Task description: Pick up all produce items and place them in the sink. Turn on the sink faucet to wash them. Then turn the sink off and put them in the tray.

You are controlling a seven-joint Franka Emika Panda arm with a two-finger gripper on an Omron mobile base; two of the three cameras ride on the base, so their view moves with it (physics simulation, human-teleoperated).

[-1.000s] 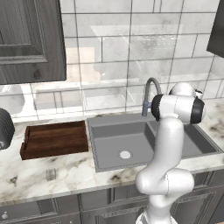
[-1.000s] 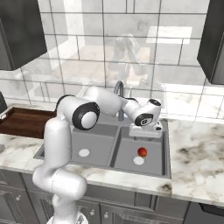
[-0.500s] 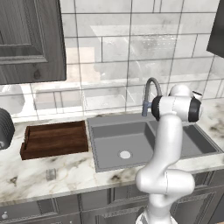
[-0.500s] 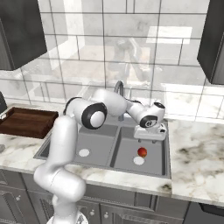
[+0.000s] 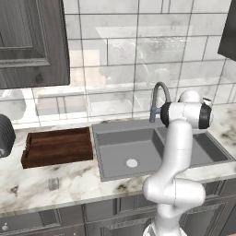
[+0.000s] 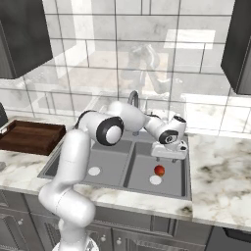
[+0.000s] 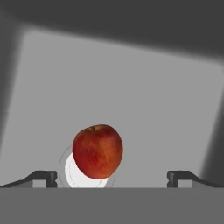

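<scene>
- Left base view: the tray [image 5: 57, 146] sits bare on the worktop [image 5: 55, 186], so traying remains.
- Right base view: the gripper [image 6: 170, 153] hangs above the apple [image 6: 159, 170] in the sink [image 6: 184, 172].
- Hand view: jaws spread wide, nothing held; the apple lies just below, beside the drain [image 7: 72, 174]. Whether washing is done, I cannot tell.

below the gripper [image 7: 112, 177] lies a glossy red fruit [image 7: 97, 151] with darker streaks, on a pale round drain [image 7: 76, 174] in the matte grey sink [image 6: 128, 177]; to its left, a dark brown tray [image 5: 57, 146] on white, brown-veined marble counter [image 5: 46, 184].
</scene>
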